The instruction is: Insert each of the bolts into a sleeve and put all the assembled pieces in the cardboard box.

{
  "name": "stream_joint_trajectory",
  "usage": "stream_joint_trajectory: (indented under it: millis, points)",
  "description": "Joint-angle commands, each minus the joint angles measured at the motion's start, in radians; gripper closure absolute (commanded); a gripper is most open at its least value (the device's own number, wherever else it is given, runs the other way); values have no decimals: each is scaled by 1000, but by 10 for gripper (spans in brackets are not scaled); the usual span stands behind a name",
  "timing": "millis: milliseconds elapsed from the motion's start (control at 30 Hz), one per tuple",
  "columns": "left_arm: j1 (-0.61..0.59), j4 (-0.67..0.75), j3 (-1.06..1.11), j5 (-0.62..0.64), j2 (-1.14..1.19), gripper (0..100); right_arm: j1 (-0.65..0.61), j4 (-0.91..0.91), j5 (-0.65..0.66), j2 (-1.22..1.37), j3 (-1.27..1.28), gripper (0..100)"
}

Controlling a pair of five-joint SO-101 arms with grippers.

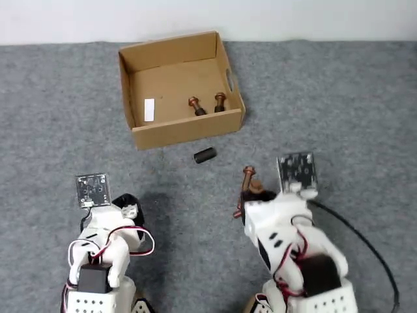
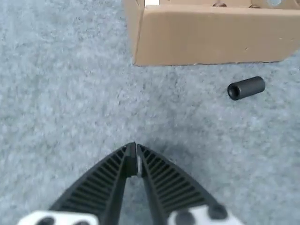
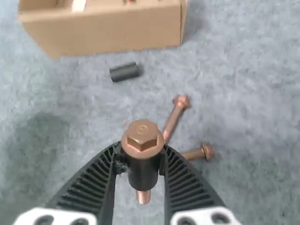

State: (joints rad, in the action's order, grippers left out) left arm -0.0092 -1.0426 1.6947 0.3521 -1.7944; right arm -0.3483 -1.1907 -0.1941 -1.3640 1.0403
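right gripper (image 3: 140, 157) clamped on a sleeve (image 3: 142, 172) with a bolt (image 3: 142, 137) poking through | left gripper (image 2: 133, 159) pinched shut | spare sleeve (image 1: 204, 156) lying just outside the cardboard box (image 1: 182, 132)

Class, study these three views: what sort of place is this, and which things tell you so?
Probably a robotics lab workbench set up for assembly practice: two small arms side by side on a grey carpeted table, the right hand gripping a sleeved bolt, and a cardboard box holding finished pieces.
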Motion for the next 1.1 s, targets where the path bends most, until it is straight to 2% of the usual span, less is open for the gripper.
stream_joint_trajectory:
  millis: [0,233,367,567,800,1067]
  points:
    - [-6,14,-10,-6,-2,995,15,93,-21,249,-224,991]
    - [-12,-3,-10,-6,0,995,15,354,-20,705,-552,991]
    - [-14,-8,-10,-3,0,994,15,440,-17,961,-770,990]
    - [-52,-2,-10,-3,-2,994,13,481,83,1317,-1120,990]
    - [-51,-2,-10,-3,-2,994,5,472,95,1685,-1458,990]
    - [-51,9,-10,-2,0,994,-39,469,262,2022,-1660,990]
